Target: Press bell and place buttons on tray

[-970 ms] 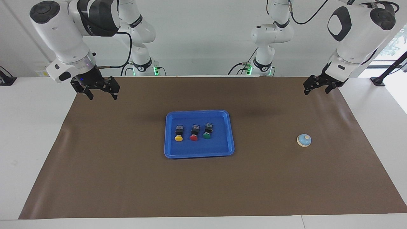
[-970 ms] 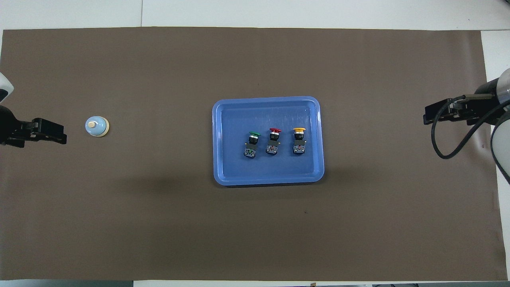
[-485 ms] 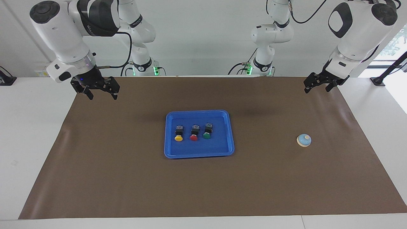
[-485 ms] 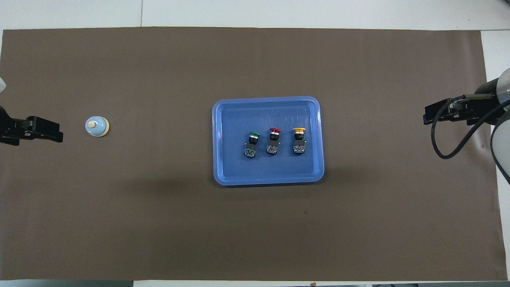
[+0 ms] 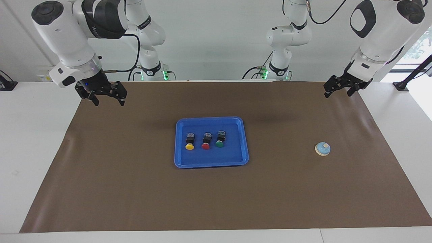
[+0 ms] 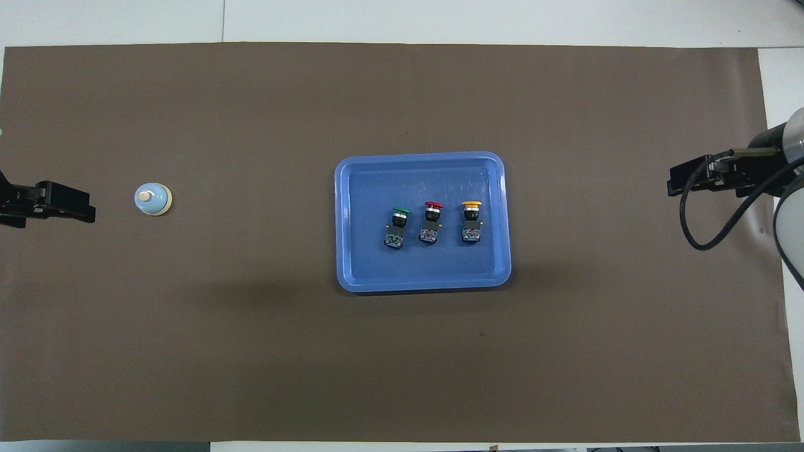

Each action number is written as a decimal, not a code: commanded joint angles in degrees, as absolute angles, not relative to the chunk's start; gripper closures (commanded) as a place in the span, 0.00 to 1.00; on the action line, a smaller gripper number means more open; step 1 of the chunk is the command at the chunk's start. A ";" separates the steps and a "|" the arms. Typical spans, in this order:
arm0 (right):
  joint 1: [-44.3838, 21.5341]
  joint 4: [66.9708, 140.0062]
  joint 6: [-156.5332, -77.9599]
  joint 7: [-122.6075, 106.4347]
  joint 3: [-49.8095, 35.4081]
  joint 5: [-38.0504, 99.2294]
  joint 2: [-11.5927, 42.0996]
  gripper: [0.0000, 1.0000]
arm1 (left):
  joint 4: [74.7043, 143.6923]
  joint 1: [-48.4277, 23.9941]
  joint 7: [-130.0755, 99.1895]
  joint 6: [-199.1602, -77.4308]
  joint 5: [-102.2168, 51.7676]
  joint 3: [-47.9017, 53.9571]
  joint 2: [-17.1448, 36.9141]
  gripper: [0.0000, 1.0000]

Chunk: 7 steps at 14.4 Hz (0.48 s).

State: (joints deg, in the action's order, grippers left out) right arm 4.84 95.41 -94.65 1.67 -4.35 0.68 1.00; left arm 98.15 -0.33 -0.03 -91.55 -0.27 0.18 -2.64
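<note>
Buttons (image 5: 204, 140) are all laid in the tray (image 5: 236, 161); whether the bell (image 5: 322, 149) was pressed cannot be told. Nothing is held by the open left gripper (image 5: 341, 88) or open right gripper (image 5: 104, 97).

Facing view: high, distant, across tray (image 5: 244, 141), toward robots. Overhead view: steeply down above tray (image 6: 505, 220), from robots' end. Shared: whole brown mat (image 5: 135, 189).

White arms (image 5: 64, 37), black hands (image 5: 103, 92), black cables (image 5: 379, 116)
</note>
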 commanded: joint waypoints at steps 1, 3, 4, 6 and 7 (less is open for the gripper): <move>5.80 96.68 -94.57 0.62 -5.10 0.35 -0.26 0.00 | 97.38 -0.53 -0.09 -91.32 -0.53 -0.18 -2.55 0.00; 5.80 96.68 -94.57 0.70 -5.10 0.35 -0.26 0.00 | 97.56 -0.53 -0.09 -91.84 -0.62 -0.18 -2.55 0.00; 5.80 96.68 -94.57 0.70 -5.10 0.35 -0.26 0.00 | 97.56 -0.61 -0.09 -92.11 -0.62 -0.18 -2.55 0.00; 5.80 96.68 -94.57 0.70 -5.10 0.35 -0.26 0.00 | 97.65 -0.70 -0.09 -92.20 -0.62 -0.18 -2.55 0.00; 5.80 96.68 -94.57 0.62 -5.10 0.35 -0.26 0.00 | 97.73 -0.70 -0.09 -92.11 -0.62 -0.18 -2.64 0.00</move>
